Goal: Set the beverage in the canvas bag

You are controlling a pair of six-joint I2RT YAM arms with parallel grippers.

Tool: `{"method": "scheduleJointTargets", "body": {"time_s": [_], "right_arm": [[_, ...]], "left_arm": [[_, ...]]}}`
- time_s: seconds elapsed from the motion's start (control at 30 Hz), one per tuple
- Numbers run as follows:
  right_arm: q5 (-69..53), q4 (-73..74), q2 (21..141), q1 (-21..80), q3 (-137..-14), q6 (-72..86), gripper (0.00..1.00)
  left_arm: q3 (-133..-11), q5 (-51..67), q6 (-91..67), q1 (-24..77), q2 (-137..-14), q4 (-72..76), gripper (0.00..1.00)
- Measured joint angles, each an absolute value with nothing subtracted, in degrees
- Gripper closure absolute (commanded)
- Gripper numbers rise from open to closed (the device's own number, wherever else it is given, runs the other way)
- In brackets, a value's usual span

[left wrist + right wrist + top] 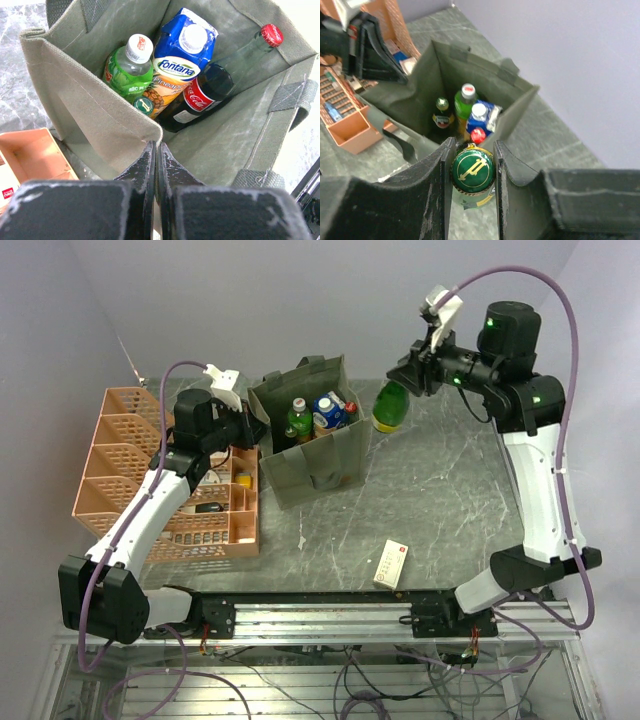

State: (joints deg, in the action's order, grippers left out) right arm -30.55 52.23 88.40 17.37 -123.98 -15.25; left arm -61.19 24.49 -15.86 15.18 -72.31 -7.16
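Olive-green and boxy, the canvas bag (315, 465) is stood open-topped on the grey marbled counter (450, 500) beside a salmon-pink plastic lattice crate (110, 440), and its left rim is pinched between the closed fingers of the left pincer (156, 146). Inside it, a green plastic bottle with a white cap (129, 70), a blue juice carton (177, 65) and a dark cola bottle with a red cap (210, 87) are seen. A green bottle with a green-and-gold cap (472, 171) is clamped at the neck by the right pincer (473, 147) and held in the air just beside the bag's right rim, outside it.
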Motion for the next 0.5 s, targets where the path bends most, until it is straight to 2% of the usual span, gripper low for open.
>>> {"method": "scheduleJointTargets", "body": {"time_s": [0.17, 0.37, 0.5], "right_arm": [[-30.7, 50.1, 93.2, 23.1, -129.5, -15.2, 1.0], [-33.7, 48.1, 102.1, 26.3, -142.8, -12.7, 1.0], [-34.1, 45.8, 105.1, 28.1, -145.6, -12.2, 1.0]], "left_arm": [[-61.4, 24.6, -15.7, 15.2, -72.8, -7.0, 0.93], [-61.5, 24.9, -15.6, 15.2, -73.1, -6.8, 0.93], [-61.5, 24.9, -15.4, 15.2, -73.1, -6.8, 0.93]]}}
